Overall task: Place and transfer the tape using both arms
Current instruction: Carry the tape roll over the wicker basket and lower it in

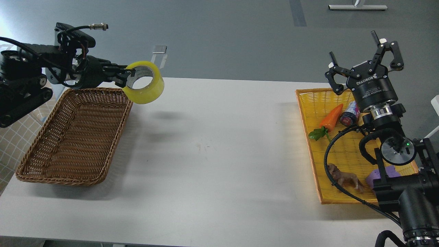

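The yellow tape roll (145, 90) with its grey-white core hangs in the air above the far right corner of the brown wicker basket (73, 137). My left gripper (126, 77) comes in from the left and is shut on the roll's near wall, one finger inside the ring. My right gripper (364, 61) is open and empty, raised with fingers pointing up above the far end of the yellow tray (310, 137).
The yellow tray holds a toy carrot (331, 118), a small can (349, 114), a green leaf (317, 133), a brown toy lion (344, 177) and a purple object (379, 178). The white table (212, 151) lies between basket and tray. The wicker basket holds nothing.
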